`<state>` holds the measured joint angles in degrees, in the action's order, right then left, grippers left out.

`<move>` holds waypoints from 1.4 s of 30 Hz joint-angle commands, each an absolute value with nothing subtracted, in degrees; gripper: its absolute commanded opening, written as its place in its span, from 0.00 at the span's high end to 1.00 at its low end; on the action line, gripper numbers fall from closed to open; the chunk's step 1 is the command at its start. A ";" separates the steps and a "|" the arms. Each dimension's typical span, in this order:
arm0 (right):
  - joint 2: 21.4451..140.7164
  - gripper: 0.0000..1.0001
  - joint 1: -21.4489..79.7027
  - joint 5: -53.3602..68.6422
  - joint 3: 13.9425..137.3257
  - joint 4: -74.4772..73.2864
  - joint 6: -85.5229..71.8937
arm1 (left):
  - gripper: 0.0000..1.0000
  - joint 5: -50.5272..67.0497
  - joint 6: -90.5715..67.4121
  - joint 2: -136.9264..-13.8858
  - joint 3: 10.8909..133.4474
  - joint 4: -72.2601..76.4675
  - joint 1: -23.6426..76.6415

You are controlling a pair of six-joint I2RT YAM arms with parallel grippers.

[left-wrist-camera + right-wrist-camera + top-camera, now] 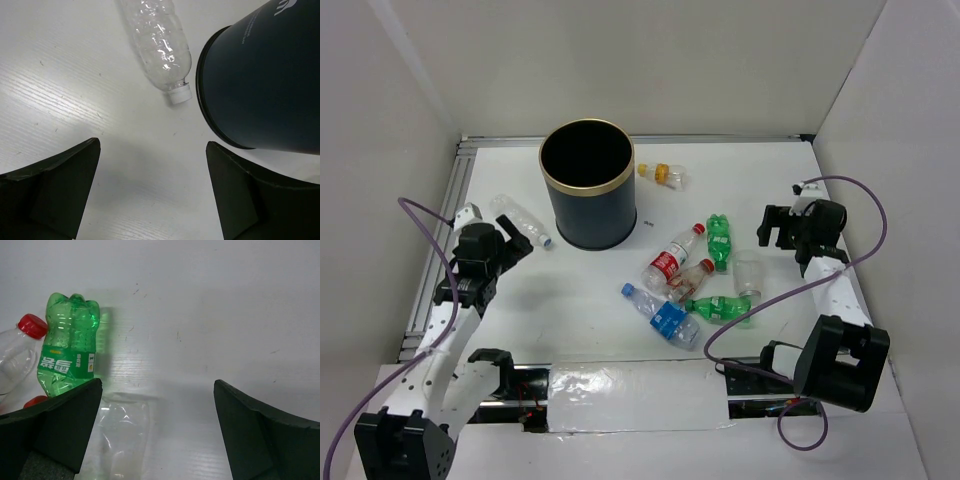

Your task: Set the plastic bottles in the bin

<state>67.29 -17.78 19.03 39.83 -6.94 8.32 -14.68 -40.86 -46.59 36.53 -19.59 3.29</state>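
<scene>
The dark bin (590, 222) with a gold rim stands at the back centre. A clear unlabelled bottle (520, 220) lies to its left. In the left wrist view the bottle (160, 45) points its white cap at the bin (265, 75). My left gripper (510, 247) is open and empty just short of it; in its own view (152, 145) only bare table lies between the jaws. Green (719, 240), red-labelled (672, 262) and blue-labelled (662, 315) bottles lie in a cluster right of centre. My right gripper (772, 228) is open and empty beside a green bottle (69, 347).
A yellow-capped bottle (665, 175) lies behind the bin on the right. A second green bottle (720, 307) and a clear bottle (748, 272) lie in the cluster; that clear one shows by my right gripper's (157, 385) left finger (122, 435). White walls enclose the table.
</scene>
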 commanded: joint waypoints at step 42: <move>75.94 0.00 -13.72 39.64 49.74 -19.51 24.35 | 0.00 -3.34 -44.74 -105.01 69.51 -8.78 -6.42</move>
<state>75.42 -15.51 39.94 46.11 -18.83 23.53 -4.03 -45.23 -101.12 64.88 -7.31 -6.66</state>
